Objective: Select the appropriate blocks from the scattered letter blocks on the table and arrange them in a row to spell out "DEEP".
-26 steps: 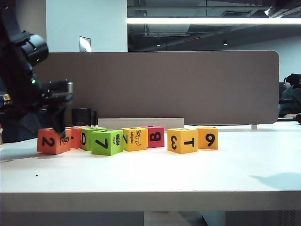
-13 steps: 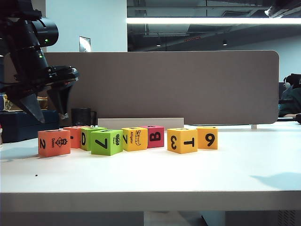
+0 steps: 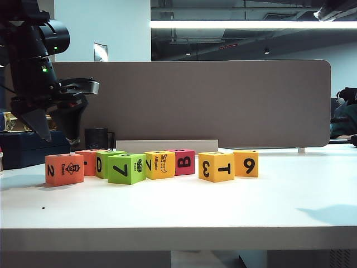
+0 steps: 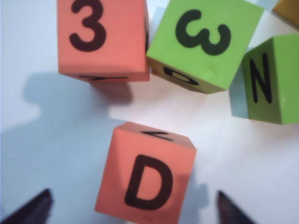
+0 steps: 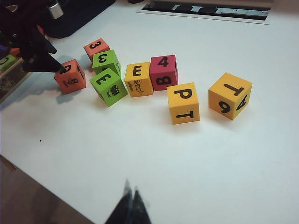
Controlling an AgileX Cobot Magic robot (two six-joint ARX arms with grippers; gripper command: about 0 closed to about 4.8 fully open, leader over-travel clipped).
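The left gripper (image 3: pixel 53 131), jaws spread and empty, hangs directly above the salmon D block (image 4: pixel 147 182) at the far-left end of the table (image 3: pixel 223 206). The E blocks and the P block (image 5: pixel 183 102) lie rightward. The right gripper (image 5: pixel 130 207), apparently pinched shut, waits well apart.

salmon cube (image 4: pixel 147 184): d | green cube (image 5: pixel 108 84): e | yellow cube (image 5: pixel 138 79): e | yellow cube (image 5: pixel 183 103): p, t
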